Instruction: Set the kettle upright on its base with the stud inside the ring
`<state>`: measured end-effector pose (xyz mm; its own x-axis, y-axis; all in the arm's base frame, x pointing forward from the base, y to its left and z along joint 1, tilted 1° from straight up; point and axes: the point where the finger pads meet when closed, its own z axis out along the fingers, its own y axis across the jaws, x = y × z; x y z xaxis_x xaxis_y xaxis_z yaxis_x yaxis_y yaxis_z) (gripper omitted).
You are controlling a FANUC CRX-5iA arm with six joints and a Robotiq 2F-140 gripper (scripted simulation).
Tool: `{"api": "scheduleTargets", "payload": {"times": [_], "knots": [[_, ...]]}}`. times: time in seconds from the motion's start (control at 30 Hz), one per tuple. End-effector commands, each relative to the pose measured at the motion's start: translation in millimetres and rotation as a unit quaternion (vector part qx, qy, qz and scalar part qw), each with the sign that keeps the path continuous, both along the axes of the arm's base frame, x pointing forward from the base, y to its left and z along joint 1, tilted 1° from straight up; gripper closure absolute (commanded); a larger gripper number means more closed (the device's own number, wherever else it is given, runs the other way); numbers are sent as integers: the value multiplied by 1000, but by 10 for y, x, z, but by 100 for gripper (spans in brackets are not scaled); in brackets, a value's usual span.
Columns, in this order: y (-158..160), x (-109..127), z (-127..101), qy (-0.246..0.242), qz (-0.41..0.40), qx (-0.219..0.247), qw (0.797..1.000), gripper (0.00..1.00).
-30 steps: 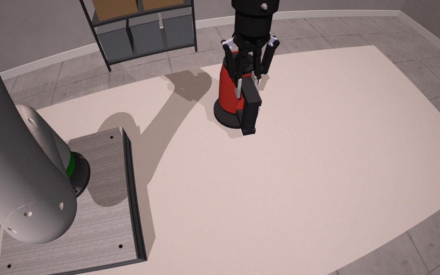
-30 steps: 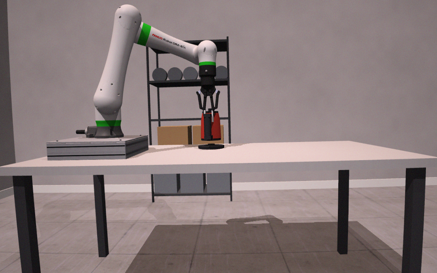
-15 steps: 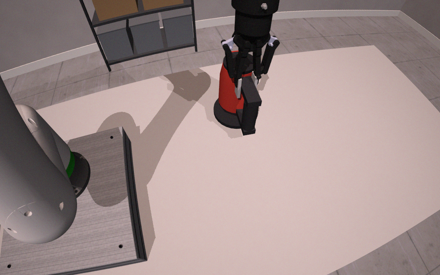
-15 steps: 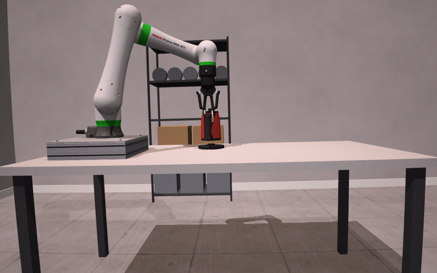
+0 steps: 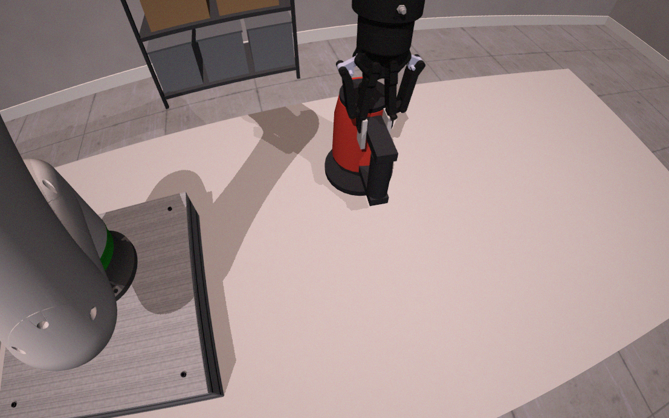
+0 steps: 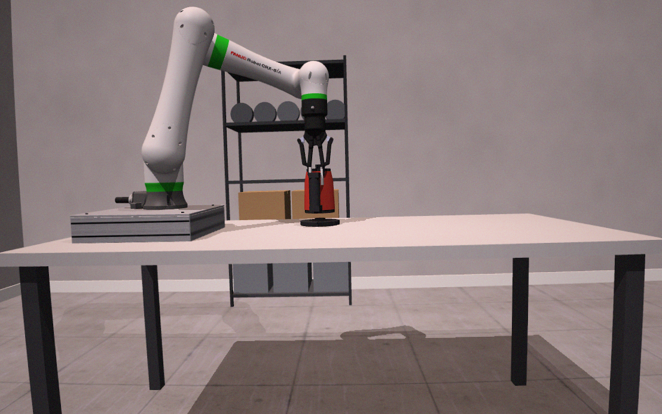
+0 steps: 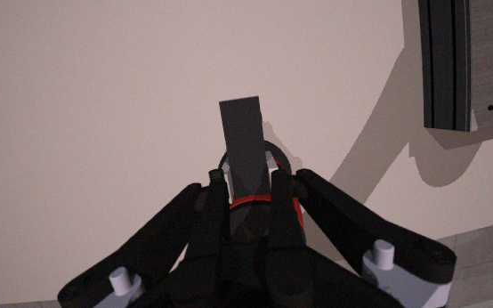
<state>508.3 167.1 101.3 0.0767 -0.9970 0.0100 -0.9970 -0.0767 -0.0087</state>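
Observation:
The red kettle [image 5: 348,132] with its dark block handle [image 5: 381,162] stands upright over the round black base [image 5: 343,177] at the far middle of the table. My gripper [image 5: 375,124] points straight down and is shut on the top bar of the handle. In the side view the kettle [image 6: 326,190] hangs a little above the base [image 6: 319,222], with a thin gap between them, and the gripper [image 6: 316,169] is right above. In the wrist view the handle [image 7: 243,138] sits between the fingers. The stud and the ring are hidden.
The arm's grey mounting plate [image 5: 139,290] lies at the table's left, and it also shows in the wrist view [image 7: 472,62]. A dark shelf rack [image 5: 217,41] with boxes and bins stands on the floor behind the table.

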Motion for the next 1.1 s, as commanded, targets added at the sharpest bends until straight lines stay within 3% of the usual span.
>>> {"api": "scheduleTargets", "payload": {"times": [0.0, 1.07], "knots": [[1, 2, 2, 0, 0, 0, 1000, 100], [0, 2, -41, 0, 0, 0, 1000, 100]]}}
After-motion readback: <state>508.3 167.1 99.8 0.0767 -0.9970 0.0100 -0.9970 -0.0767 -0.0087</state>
